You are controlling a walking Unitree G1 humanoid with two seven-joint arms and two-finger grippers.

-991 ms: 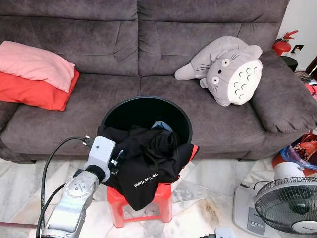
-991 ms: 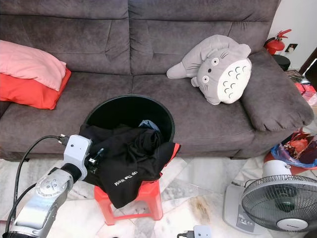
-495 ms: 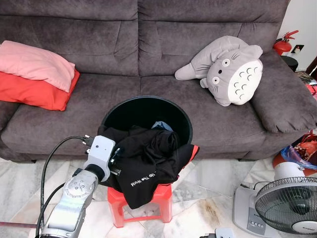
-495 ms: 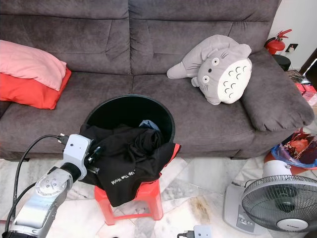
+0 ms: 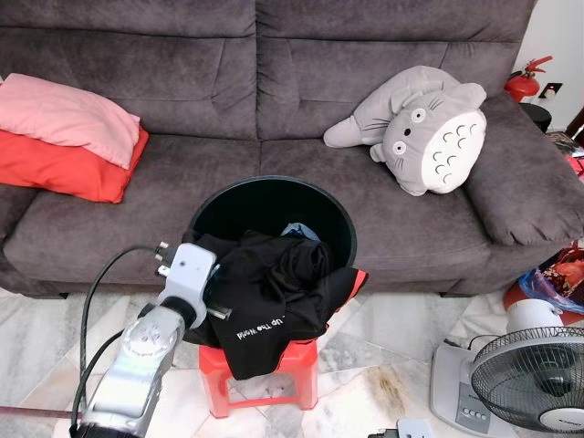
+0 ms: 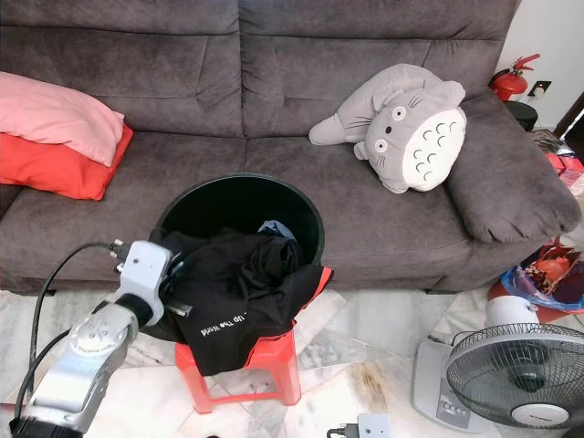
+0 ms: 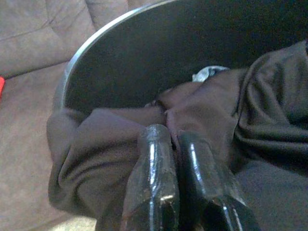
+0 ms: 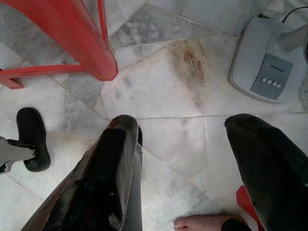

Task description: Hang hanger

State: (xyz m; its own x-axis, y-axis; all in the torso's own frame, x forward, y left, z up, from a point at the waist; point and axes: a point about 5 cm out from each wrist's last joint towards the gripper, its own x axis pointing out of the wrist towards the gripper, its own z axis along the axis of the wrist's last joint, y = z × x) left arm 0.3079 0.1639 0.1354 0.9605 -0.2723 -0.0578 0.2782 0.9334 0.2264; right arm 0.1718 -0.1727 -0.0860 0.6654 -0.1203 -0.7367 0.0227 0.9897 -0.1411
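Observation:
A black garment (image 5: 274, 292) with white lettering drapes over the front rim of a black bucket (image 5: 274, 182) and hangs down past its edge. The bucket stands on a red plastic stool (image 5: 260, 365) in front of the sofa. At the bucket's left rim, my left gripper (image 7: 169, 134) is shut on a fold of the black cloth. Its fingers (image 7: 154, 168) are pressed together there. My right gripper (image 8: 182, 122) hangs low over the marble floor, its fingers wide apart and holding nothing. I see no hanger.
A grey sofa (image 5: 182, 82) behind the bucket holds a pink pillow (image 5: 64, 114) on a red pillow (image 5: 64, 173), and a grey plush toy (image 5: 429, 128). A floor fan (image 5: 529, 379) stands at the right. A person's bare foot (image 8: 192, 224) is near my right gripper.
My left gripper has drawn the black cloth slightly up and to the left, and the garment's hanging hem has risen a little. The right arm has not moved.

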